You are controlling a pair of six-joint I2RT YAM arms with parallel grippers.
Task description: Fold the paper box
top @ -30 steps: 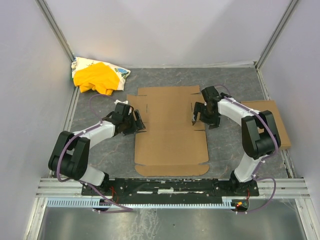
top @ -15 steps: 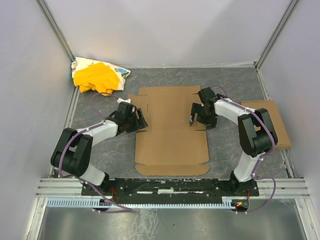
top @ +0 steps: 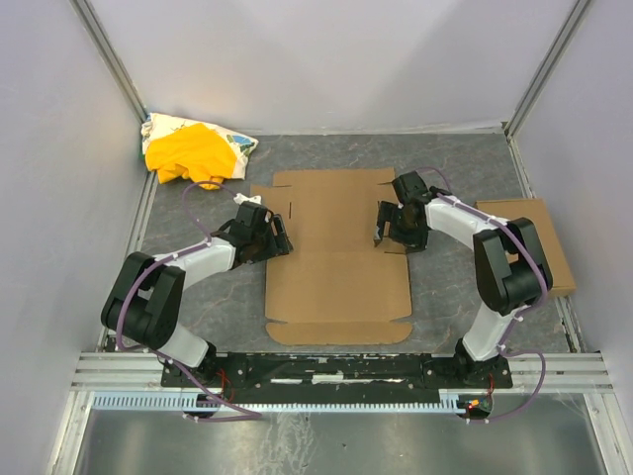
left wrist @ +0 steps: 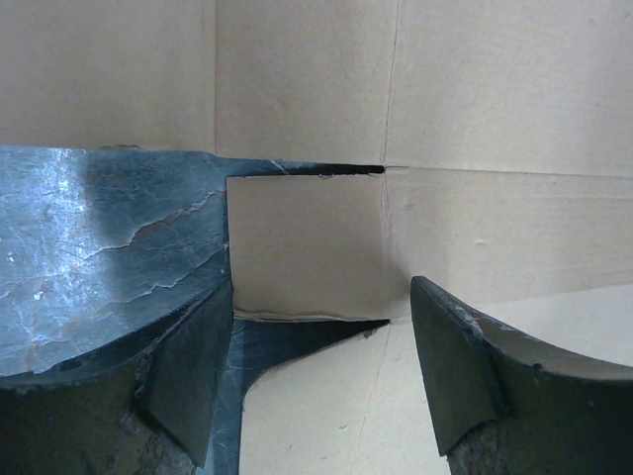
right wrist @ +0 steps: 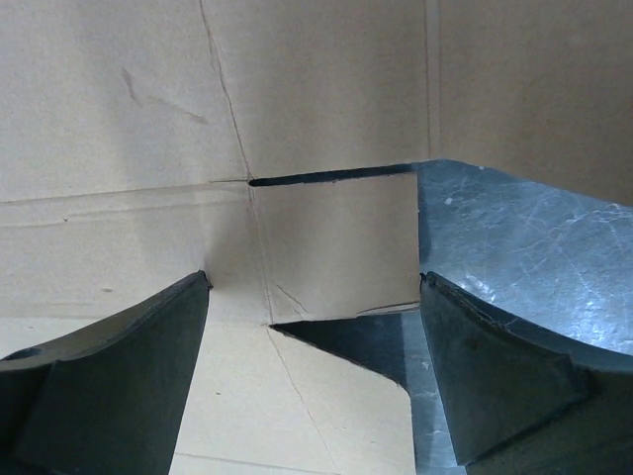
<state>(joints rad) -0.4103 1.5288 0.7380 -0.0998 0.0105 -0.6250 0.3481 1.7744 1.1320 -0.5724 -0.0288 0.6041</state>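
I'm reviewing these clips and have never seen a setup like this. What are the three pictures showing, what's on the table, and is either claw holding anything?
Two robot arms are bolted at the near edge of a grey table. The overhead picture looks down from behind them. The other two come from a small camera on each wrist, so the dark shapes at the bottom are that arm's own fingers.

A flat, unfolded paper box lies in the middle. A yellow cloth bundle sits in the far left corner, and a smaller cardboard rectangle lies at the right.

The left gripper is at the box's left edge and the right gripper at its right edge. Each has its jaws open on either side of a small side tab. Nothing is held.
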